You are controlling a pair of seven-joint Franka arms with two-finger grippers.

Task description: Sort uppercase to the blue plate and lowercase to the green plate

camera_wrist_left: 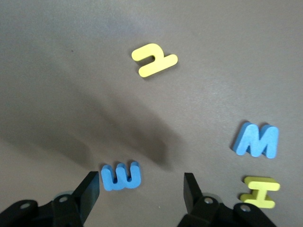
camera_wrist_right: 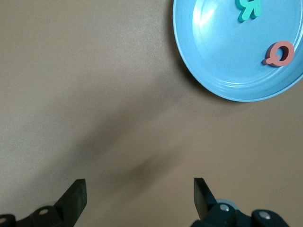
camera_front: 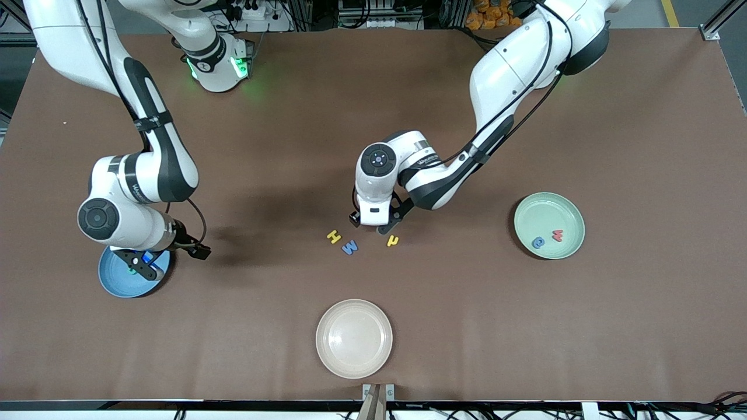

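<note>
My left gripper (camera_front: 370,225) is open, low over the table's middle. In the left wrist view (camera_wrist_left: 142,189) the blue E-shaped letter (camera_wrist_left: 121,176) lies between its fingers, close to one finger (camera_wrist_left: 90,189). The yellow h (camera_front: 393,240) (camera_wrist_left: 154,59), blue M (camera_front: 349,247) (camera_wrist_left: 256,140) and yellow H (camera_front: 333,236) (camera_wrist_left: 260,191) lie close by on the table. The green plate (camera_front: 569,219) holds the red w (camera_front: 558,235) and the blue a-like letter (camera_front: 538,242). My right gripper (camera_front: 195,251) (camera_wrist_right: 139,194) is open and empty over bare table beside the blue plate (camera_front: 117,283) (camera_wrist_right: 222,56), which holds the green R (camera_wrist_right: 249,8) and the red rounded letter (camera_wrist_right: 279,53).
A beige plate (camera_front: 354,338) sits near the table's front edge, nearer to the front camera than the loose letters. The right arm's wrist covers part of the blue plate in the front view.
</note>
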